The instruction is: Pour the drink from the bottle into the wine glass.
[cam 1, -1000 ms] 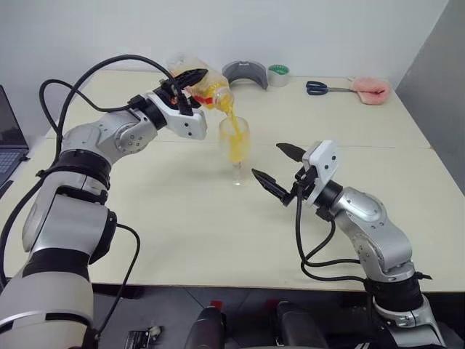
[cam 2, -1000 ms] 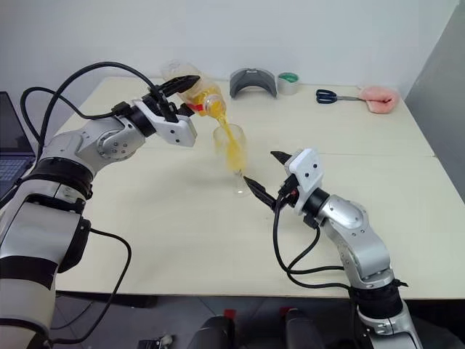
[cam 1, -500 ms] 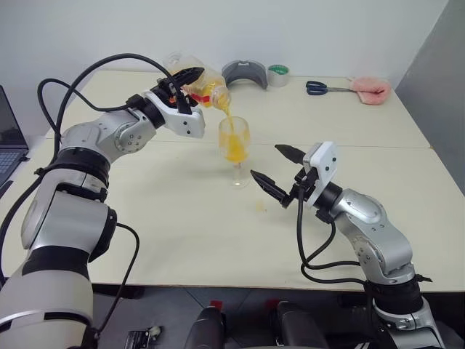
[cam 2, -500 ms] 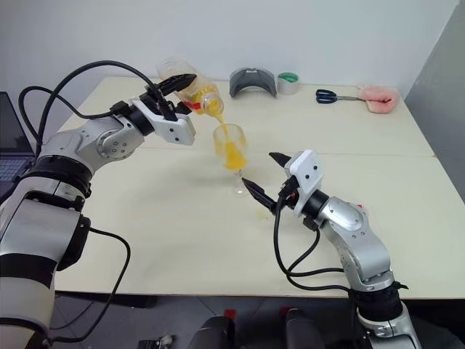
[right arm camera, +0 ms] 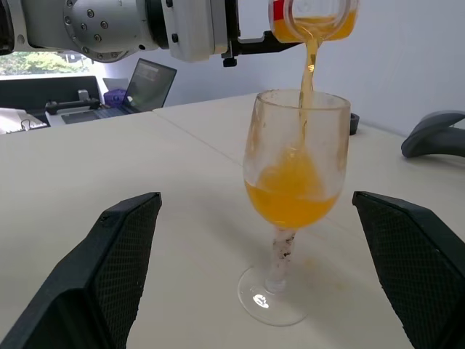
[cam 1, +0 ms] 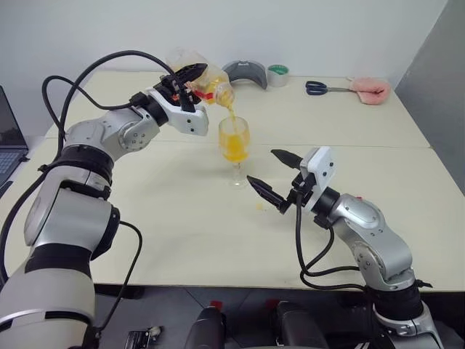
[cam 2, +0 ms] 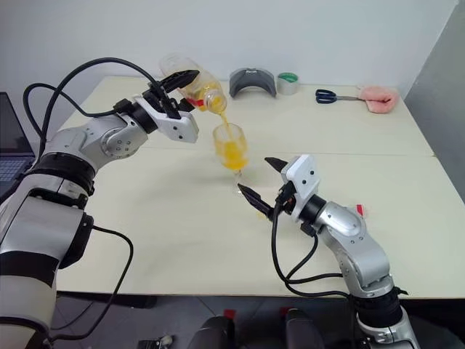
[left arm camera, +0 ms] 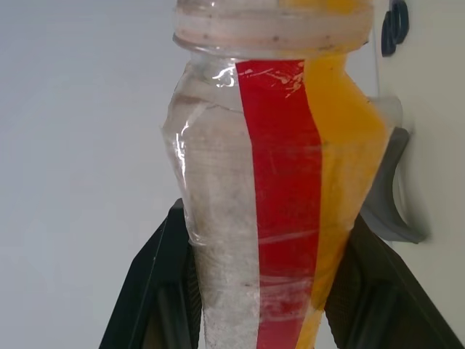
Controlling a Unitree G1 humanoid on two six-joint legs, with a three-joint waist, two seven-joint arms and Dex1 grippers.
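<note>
Over rounded clear wine glass (cam 1: 235,139), squarish plastic bottle (cam 1: 205,81).

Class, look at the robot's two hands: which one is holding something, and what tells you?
The left hand: its fingers clamp the tilted bottle above the wine glass. The right hand is open with nothing between its fingers.

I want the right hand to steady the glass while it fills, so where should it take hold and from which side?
Probably the stem, just under the bowl, coming in level from the robot's near side. The open right hand already faces the glass there, and the stem is narrow, upright and bare. The bottle pours from above, so stay below the rim.
</note>
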